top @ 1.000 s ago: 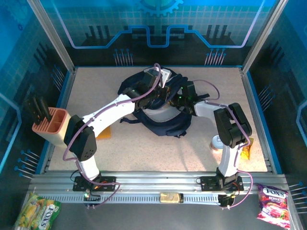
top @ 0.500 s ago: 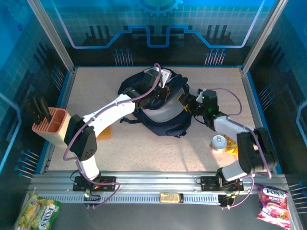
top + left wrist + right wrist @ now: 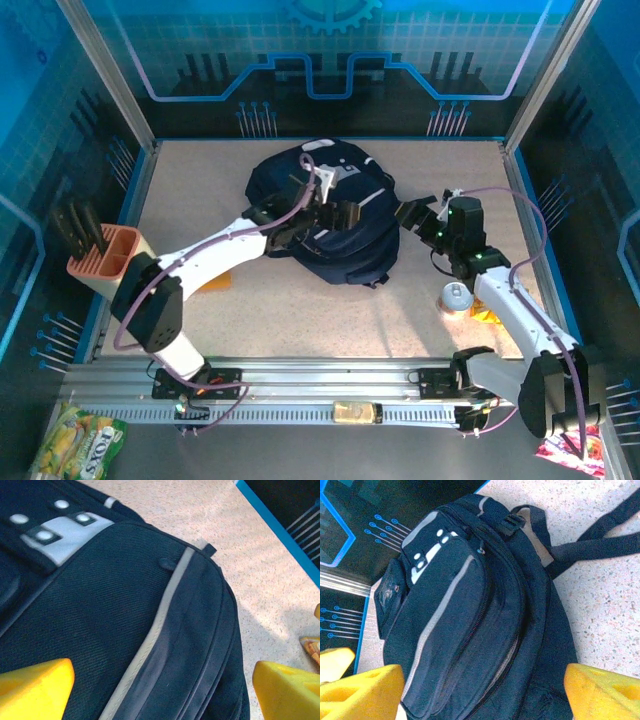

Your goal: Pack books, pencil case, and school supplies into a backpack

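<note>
The dark navy backpack lies flat at the middle back of the table, its front pocket and pale stripe facing up. My left gripper hovers open just above its front panel; both yellow fingertips stand wide apart with nothing between them. My right gripper is open too, off the backpack's right side and looking along the zipped pockets. An orange-yellow pad lies on the table, half under my left arm. Books and pencil case are hidden.
A pink rack with black pieces stands at the left edge. A small can and an orange packet sit at the right front, by my right arm. Backpack straps trail across the table.
Both grippers have opened. The left one let go of the backpack's raised flap, and the bag now lies shut and flat. My right arm swung out to the right, away from the bag.
</note>
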